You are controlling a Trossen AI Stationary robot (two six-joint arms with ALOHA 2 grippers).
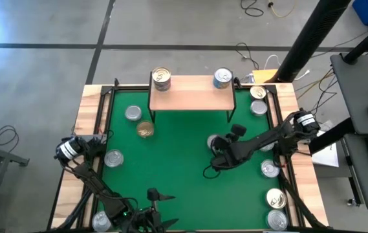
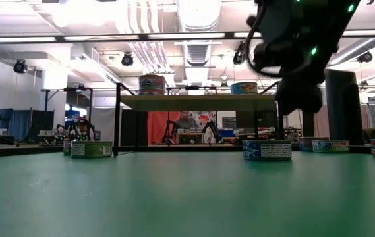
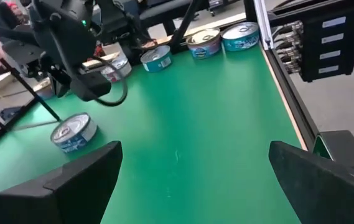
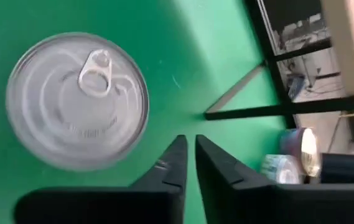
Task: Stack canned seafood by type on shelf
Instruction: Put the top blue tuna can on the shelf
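Right wrist view, centred on a silver-topped tin (image 4: 77, 101) with a ring pull, flat on the green tabletop (image 4: 183, 37), lying to the left of the right pincer (image 4: 191, 152) and clear of it. Pincer fingers pressed together, tips nearly touching, gripping nothing; tin outside the jaws, not between them. Round tin, so no long axis to line up with; judged to need the jaws reopened and shifted sideways over the tin before any grasp.

Seen from the high view, same tin (image 1: 215, 142) right of frame centre, just below the shelf (image 1: 191, 92), with the right pincer (image 1: 217, 158) just beside it. Right arm far nearer than the left. Left pincer (image 1: 152, 206) at the bottom edge of the frame, spread wide, empty.

Shelf at upper centre, light wood on black legs, carrying a gold-topped tin (image 1: 162, 79) at its left end and a bluish tin (image 1: 222, 78) at its right end. More tins scattered left and right on the tabletop. Beyond, grey concrete floor and cables.
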